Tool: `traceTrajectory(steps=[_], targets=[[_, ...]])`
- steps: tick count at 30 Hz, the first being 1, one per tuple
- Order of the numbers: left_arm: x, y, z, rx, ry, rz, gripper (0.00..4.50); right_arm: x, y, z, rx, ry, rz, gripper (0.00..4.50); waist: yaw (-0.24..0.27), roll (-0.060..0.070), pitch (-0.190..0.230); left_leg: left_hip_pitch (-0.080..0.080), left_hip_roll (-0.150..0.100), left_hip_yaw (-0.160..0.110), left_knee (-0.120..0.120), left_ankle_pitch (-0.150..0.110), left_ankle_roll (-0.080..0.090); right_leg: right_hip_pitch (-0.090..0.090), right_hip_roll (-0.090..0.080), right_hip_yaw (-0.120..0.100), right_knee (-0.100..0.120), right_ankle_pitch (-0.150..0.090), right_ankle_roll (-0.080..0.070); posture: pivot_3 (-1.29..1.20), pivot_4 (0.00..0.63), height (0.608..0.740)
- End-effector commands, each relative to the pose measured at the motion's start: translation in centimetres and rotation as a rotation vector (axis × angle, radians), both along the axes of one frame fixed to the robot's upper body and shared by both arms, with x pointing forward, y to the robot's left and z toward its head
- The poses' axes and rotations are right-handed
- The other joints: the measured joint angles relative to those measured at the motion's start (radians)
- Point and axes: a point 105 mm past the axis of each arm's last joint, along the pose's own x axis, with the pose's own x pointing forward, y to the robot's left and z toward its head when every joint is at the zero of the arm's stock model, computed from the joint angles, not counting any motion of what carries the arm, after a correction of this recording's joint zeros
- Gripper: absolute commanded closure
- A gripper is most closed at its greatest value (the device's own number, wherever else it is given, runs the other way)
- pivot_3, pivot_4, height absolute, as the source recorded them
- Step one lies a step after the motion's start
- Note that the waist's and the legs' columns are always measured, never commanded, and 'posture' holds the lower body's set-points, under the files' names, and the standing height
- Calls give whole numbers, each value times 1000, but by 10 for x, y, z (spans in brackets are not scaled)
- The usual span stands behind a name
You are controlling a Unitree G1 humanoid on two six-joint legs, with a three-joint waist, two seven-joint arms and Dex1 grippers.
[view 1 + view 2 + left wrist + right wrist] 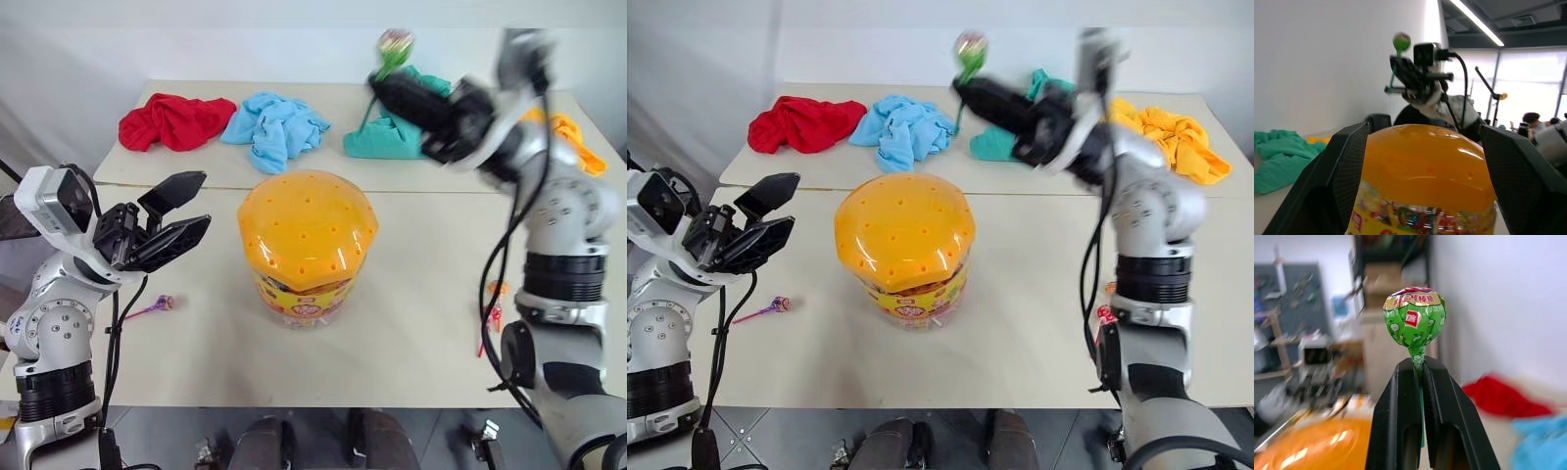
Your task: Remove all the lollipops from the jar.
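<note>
Lollipop with green stick (pixel 1414 321): clamped in the right gripper (pixel 1418 363), both black fingers pressed together on the stick just under the green apple-print wrapper, candy head clear above the tips. The right gripper is raised high above and behind the jar (pixel 308 247), pointing toward the robot's left, over the far part of the table (pixel 411 333).

Left gripper (pixel 180 210): fingers spread apart, empty, hovering beside the jar's left side, not touching it. In the left wrist view its two fingers frame the orange domed lid (pixel 1427 161) with no gap showing on either side.

The jar stands mid-table, lid on, holes dotted over the dome, yellow label below. I can't tell how many lollipops remain inside.

Already out: a purple-stick lollipop (pixel 157 305) lying on the table left of the jar, and two more lollipops near the right edge, partly behind the right arm.

Doing this step well, as I judge it: carry the held lollipop well clear of the jar, lower it to a bare patch of table on the right, keep the stick pinched until it's near the surface, then release. Avoid the cloths at the back: red cloth (pixel 176 121), blue cloth (pixel 275 127), teal cloth (pixel 387 137), orange cloth (pixel 1166 132). The left gripper would do well to stay ready to steady the jar for the next pull.
</note>
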Motion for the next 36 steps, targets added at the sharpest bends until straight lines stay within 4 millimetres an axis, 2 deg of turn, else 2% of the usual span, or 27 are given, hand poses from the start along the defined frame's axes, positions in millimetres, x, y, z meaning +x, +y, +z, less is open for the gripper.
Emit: traceTrajectory(steps=[1,3,5,7,9,13,14,17,20,23,25,27,31,33,36], targets=[[-14,-11,11,68,-79,-77,705,-1,-40,4,-104,-43,-166,4448,-1,0,0,0,0,0,0,-1,0,0,0,0,0,0,0,0,150,740],[-16,-12,12,104,-92,-92,705,7,-71,-22,-340,-25,-349,4448,2,0,0,-1,0,0,-1,-1,1,0,0,0,-2,0,0,0,150,740],[-18,-11,11,147,-91,-99,705,11,-110,-64,-684,-32,-508,4448,2,0,0,-1,0,1,-1,-2,1,0,0,0,-4,0,0,0,150,740],[-21,-8,10,182,-88,-108,705,6,-147,-101,-916,23,-577,4448,-2,0,0,-1,-2,3,-2,-2,1,0,1,0,-8,0,2,0,150,740],[-24,-5,10,212,-86,-116,705,-2,-173,-123,-953,118,-608,4448,-6,0,0,-1,-1,5,-3,-2,2,0,1,0,-10,0,2,0,150,740],[-27,-3,9,240,-80,-122,705,-14,-204,-160,-1029,224,-647,4448,-25,1,1,2,1,9,-2,-1,1,1,1,2,-8,1,2,0,150,740],[-26,-3,9,240,-77,-119,705,-18,-210,-173,-1039,265,-646,4448,-27,1,1,3,1,9,-2,0,1,1,1,3,-7,1,2,0,150,740],[-25,-3,9,238,-74,-113,705,-21,-220,-195,-1036,336,-664,4448,-27,1,1,6,2,8,-1,0,0,5,1,3,-7,1,2,0,150,740],[-23,-3,9,236,-73,-90,705,-23,-228,-212,-1013,387,-680,3706,-27,1,1,6,2,8,-1,0,0,4,1,5,-7,1,2,0,150,740],[-18,1,8,246,-67,-47,705,-22,-224,-206,-961,347,-665,2705,-26,1,1,6,2,7,-1,0,0,4,1,4,-6,1,2,0,150,740],[-9,13,3,274,-33,31,705,-16,-200,-173,-769,204,-608,1990,-25,2,1,5,2,6,-1,0,0,4,1,3,-6,1,2,0,150,740],[3,28,-5,294,16,134,705,-17,-168,-144,-665,56,-511,1354,-30,3,1,5,2,6,-1,0,0,4,1,3,-6,1,2,0,150,740],[13,44,-17,278,115,225,705,-27,-114,-138,-601,-10,-319,42,-26,4,0,6,3,6,-1,0,-1,4,2,3,-4,1,1,0,150,740],[23,54,-38,341,170,327,705,-31,-83,-143,-576,-38,-213,42,-20,3,0,5,4,3,-1,-1,-2,4,1,1,-4,1,1,0,150,740],[32,61,-66,434,212,422,705,-31,-53,-152,-544,-56,-137,42,-12,3,0,4,3,3,-1,-1,-2,3,1,0,-4,1,1,0,150,740]])
